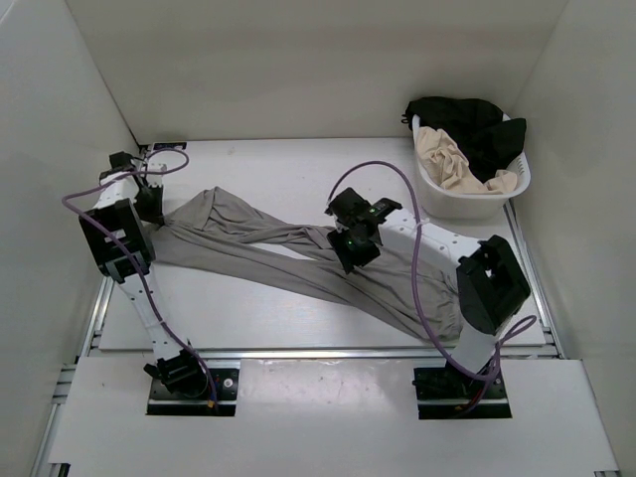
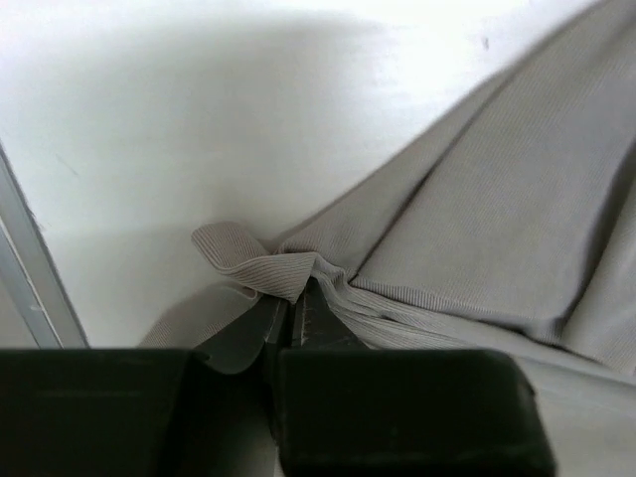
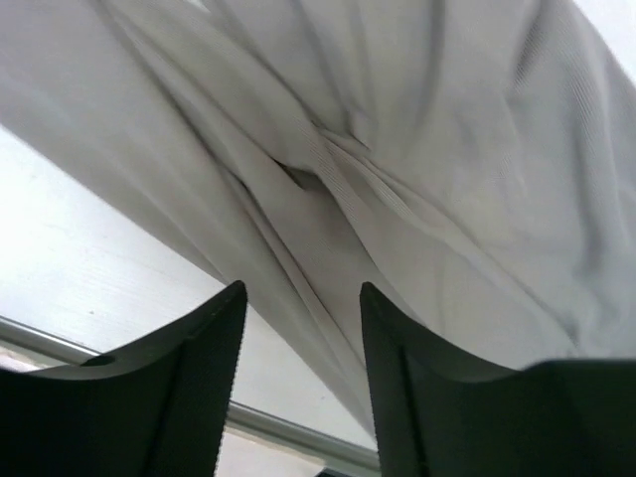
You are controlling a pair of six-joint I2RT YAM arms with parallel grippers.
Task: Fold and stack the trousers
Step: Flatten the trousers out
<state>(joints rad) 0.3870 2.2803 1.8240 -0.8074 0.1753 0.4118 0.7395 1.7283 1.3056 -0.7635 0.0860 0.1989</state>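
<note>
Thinly ribbed, rumpled grey trousers (image 1: pixel 248 250)

Three views, all trained on the trousers (image 1: pixel 288 260).
Top external: high, behind the arm bases, facing down and forward; takes in the trousers end to end, table (image 1: pixel 278 159) and basket (image 1: pixel 452 204). Left wrist: very near, low, facing the ribbed edge at the trousers' left end past the left gripper (image 2: pixel 293 318). Right wrist: very near, facing the trousers' mid-leg folds past the right gripper (image 3: pixel 303 328). Each wrist patch lies within the top view.
</note>
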